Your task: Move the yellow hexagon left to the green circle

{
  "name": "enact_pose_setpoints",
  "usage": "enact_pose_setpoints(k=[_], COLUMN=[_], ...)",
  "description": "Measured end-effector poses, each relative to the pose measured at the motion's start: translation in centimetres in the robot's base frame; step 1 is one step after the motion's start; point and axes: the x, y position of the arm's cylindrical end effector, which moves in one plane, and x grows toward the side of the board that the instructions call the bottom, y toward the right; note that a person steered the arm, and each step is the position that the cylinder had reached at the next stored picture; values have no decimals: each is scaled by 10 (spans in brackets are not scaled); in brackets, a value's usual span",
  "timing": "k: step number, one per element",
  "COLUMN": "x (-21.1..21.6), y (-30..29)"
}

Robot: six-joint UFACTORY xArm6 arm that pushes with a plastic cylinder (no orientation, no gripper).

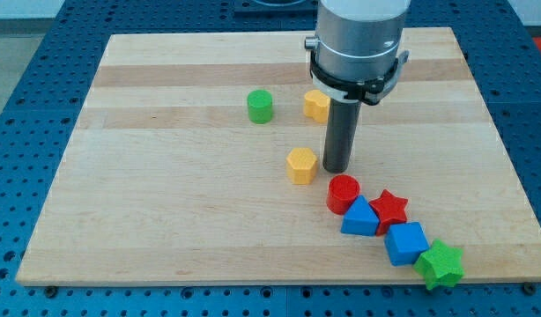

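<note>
The yellow hexagon (301, 165) sits near the middle of the wooden board. The green circle (260, 106) stands up and to the left of it, apart from it. My tip (337, 169) rests on the board just right of the yellow hexagon, with a small gap between them, and just above the red circle (344, 194). The rod rises from the tip and partly hides a second yellow block (315, 105), whose shape I cannot make out.
A cluster lies at the lower right: the red circle, a red star (391, 207), a blue triangle-like block (359, 217), a blue cube (405, 243) and a green star (441, 263) near the board's bottom edge.
</note>
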Motion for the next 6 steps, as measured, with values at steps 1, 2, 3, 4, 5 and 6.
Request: enact_pose_setpoints(k=[1, 2, 3, 4, 5, 6], x=[11, 11, 6, 4, 2, 6], y=[-17, -17, -34, -77, -122, -145])
